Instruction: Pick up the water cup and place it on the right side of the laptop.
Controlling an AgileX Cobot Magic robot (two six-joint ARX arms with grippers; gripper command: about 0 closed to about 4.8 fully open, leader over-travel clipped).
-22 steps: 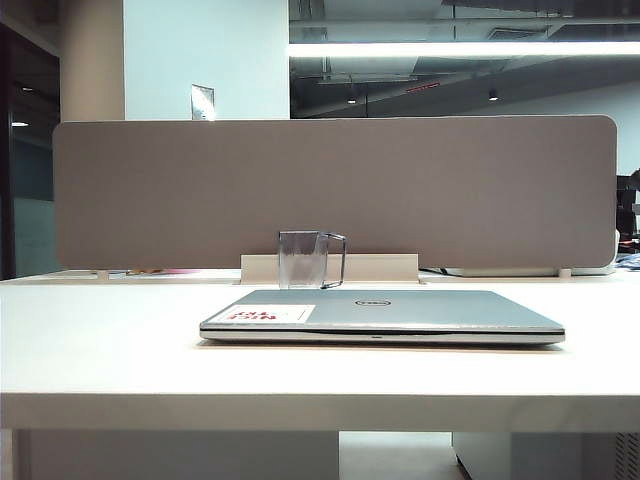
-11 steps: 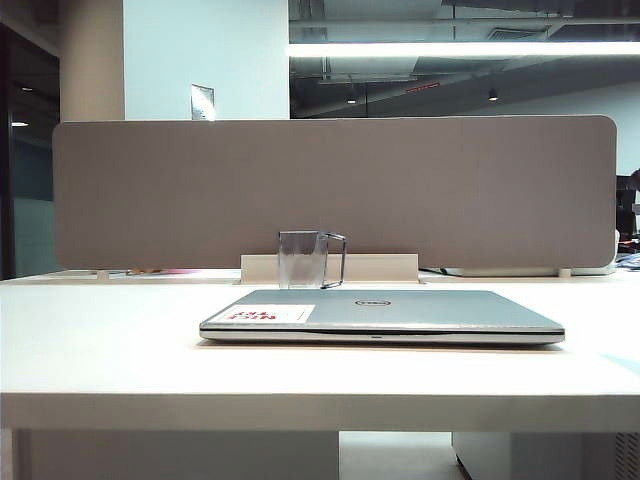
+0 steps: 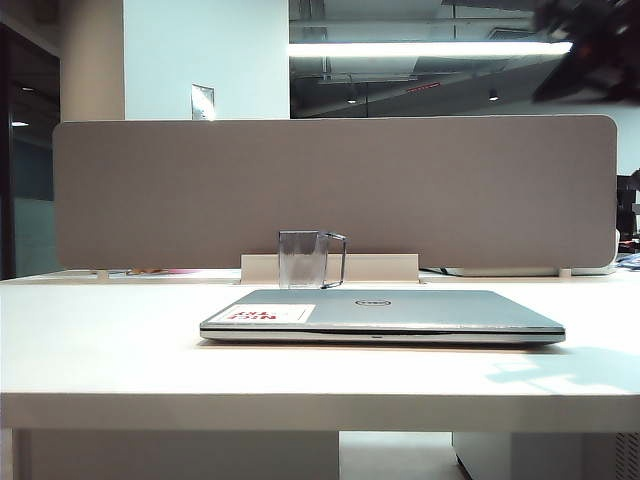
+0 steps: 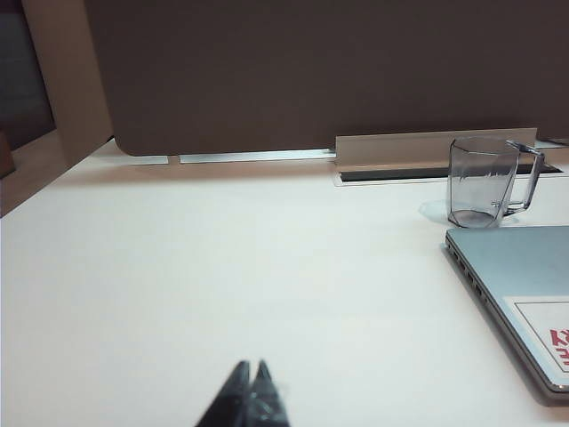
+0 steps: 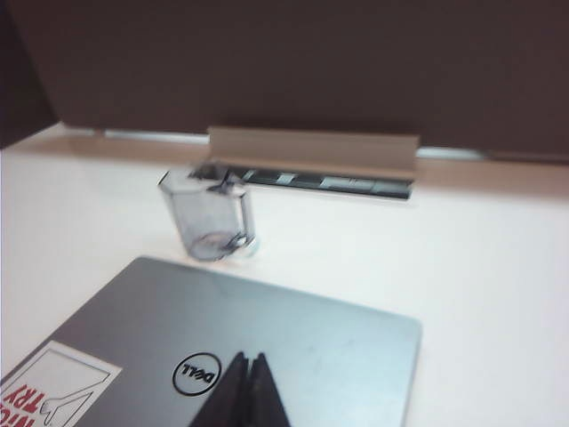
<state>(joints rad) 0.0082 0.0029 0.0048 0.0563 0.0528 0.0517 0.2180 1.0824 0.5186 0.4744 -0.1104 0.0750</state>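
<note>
Cup: our water cup (image 3: 303, 259) stands untouched at the closed laptop's (image 3: 400, 312) twelve o'clock | right gripper (image 5: 245, 391) pinched empty above the lid | left gripper (image 4: 250, 394) pinched empty, low over desk.

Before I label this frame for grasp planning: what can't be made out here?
- Right arm, exterior view: a dark blur cut off by the top corner; its right gripper shows shut only in the right wrist view.
- Left gripper: shut tips only, left wrist view.
- Laptop sticker lettering: cut off.
- Water cup base: hidden behind the laptop, exterior view.
</note>
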